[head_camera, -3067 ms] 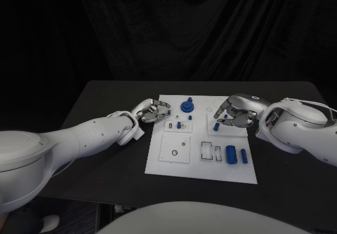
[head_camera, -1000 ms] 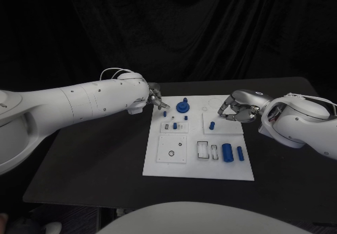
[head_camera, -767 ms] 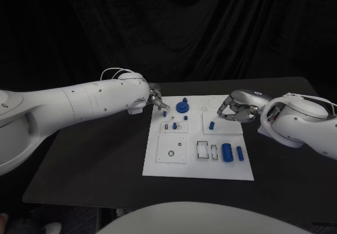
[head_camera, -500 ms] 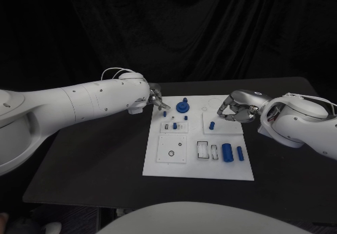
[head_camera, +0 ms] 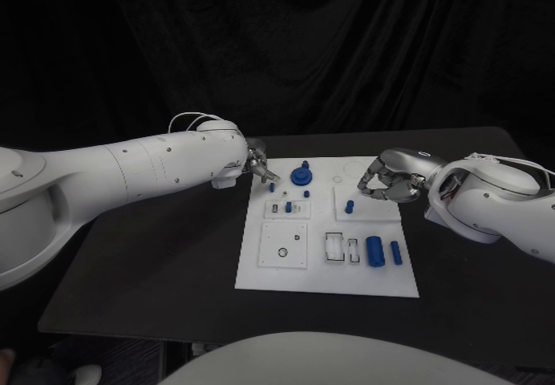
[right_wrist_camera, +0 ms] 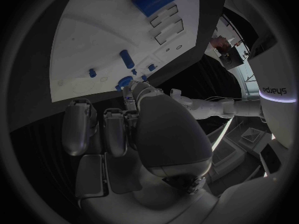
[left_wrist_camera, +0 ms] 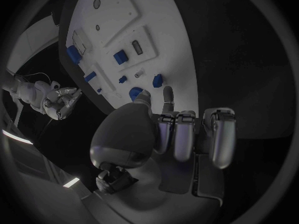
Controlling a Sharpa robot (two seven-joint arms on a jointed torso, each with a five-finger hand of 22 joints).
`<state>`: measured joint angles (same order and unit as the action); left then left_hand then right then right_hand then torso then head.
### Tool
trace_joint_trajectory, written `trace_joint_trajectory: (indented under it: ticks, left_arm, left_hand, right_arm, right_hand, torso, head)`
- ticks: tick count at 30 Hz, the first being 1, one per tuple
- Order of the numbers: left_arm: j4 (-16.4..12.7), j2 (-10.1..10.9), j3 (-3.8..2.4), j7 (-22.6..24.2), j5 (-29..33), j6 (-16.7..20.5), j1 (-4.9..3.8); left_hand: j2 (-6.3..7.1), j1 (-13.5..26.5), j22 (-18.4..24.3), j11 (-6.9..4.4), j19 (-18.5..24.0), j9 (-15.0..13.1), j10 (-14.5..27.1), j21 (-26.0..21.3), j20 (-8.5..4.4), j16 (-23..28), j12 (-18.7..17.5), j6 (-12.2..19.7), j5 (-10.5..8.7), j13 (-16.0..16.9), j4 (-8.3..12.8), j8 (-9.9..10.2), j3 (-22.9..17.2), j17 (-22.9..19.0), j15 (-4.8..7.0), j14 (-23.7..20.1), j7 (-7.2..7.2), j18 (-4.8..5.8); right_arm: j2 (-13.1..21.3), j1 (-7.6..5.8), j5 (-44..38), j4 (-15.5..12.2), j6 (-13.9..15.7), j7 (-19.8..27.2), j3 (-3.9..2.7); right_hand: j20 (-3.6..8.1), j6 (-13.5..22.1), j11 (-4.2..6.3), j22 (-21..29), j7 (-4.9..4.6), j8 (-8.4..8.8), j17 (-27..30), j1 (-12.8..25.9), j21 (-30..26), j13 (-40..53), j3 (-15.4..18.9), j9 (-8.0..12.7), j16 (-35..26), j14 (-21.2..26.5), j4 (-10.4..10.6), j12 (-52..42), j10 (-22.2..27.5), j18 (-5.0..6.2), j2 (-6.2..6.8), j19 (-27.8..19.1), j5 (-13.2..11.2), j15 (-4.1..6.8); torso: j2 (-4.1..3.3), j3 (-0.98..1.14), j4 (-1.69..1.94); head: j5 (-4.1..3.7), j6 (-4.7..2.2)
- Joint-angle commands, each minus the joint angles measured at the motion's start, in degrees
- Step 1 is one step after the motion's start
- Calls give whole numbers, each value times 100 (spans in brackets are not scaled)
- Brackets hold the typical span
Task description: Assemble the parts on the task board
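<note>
The white task board (head_camera: 283,269) lies mid-table. On it stand a tall blue knob (head_camera: 303,174) and small blue pegs (head_camera: 348,206), and a thick blue cylinder (head_camera: 374,249) lies beside a thinner one (head_camera: 395,253). My left hand (head_camera: 257,164) hovers at the board's far left corner, fingers curled in, nothing seen in them. In the left wrist view its fingers (left_wrist_camera: 187,134) fold beside the board (left_wrist_camera: 124,15). My right hand (head_camera: 387,181) sits at the board's far right edge, also curled with nothing visible inside; its fingers (right_wrist_camera: 93,129) fold near the board (right_wrist_camera: 93,50).
Recessed slots (head_camera: 335,247) and a round hole (head_camera: 285,253) mark the board's near half. Black table (head_camera: 162,265) surrounds the board on both sides. My left arm (head_camera: 127,172) spans the table's far left, and the right arm (head_camera: 492,200) covers the far right.
Since three seconds ago my left arm has risen and its hand has moved from the board's left edge to its far left corner. Over the last second nothing visibly moves.
</note>
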<state>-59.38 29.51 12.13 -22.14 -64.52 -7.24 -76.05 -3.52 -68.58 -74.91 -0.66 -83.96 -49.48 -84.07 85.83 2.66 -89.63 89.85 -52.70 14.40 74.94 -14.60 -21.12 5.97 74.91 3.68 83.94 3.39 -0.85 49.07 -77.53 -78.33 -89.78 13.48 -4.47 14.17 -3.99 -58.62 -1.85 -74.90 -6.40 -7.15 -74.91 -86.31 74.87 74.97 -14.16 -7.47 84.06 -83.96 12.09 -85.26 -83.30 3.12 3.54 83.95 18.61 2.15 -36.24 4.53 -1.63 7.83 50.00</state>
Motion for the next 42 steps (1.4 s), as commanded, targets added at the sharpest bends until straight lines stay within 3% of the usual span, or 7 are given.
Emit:
trace_joint_trajectory:
  ticks: [1, 23, 42]
  left_arm:
    - [7, -24, -4, 93, -1, -102, 18]
    - [48, -72, -4, 141, -1, -159, 111]
    - [110, -118, -4, 208, -1, -159, 141]
  left_hand:
    - [-40, -16, -1335, -13, -357, -12, -593, -28, -10, -37, 15, 28, 33, 1506, 33, 23, 7, 1509, 11, 606, -4, -42]
    - [-76, -45, -1323, -9, -338, -59, -593, -64, -6, -37, 15, 55, 125, 1506, 51, 90, -26, 1509, 8, 606, 3, -52]
    - [-108, -155, -1312, -5, -316, -159, -593, -105, 3, -37, 15, 46, 420, 1506, 125, 252, -140, 1509, 1, 606, 3, -61]
  right_arm:
    - [-1, 4, -9, -2, -51, -91, -3]
    - [-5, 5, -9, -3, -39, -91, -3]
    - [-13, 5, -9, 1, -101, -139, -3]
  right_hand:
    - [6, -31, 8, -1060, -5, 1, -761, 28, -41, 687, -15, 0, -37, -394, 14, 31, 14, 31, -9, 51, 35, 9]
    - [7, -26, 7, -1058, -6, 6, -756, 24, -49, 679, -17, 2, -42, -392, 7, 37, 22, 32, -5, 48, 45, 9]
    - [7, -23, 5, -1049, -9, 11, -738, 22, -79, 664, -20, 4, -58, -386, 3, 47, 35, 38, -3, 36, 50, 8]
  torso:
    - [2, 1, -4]
    - [2, 3, -1]
    - [0, 0, 0]
  head:
    - [1, 0]
    - [-18, 0]
    - [-45, 0]
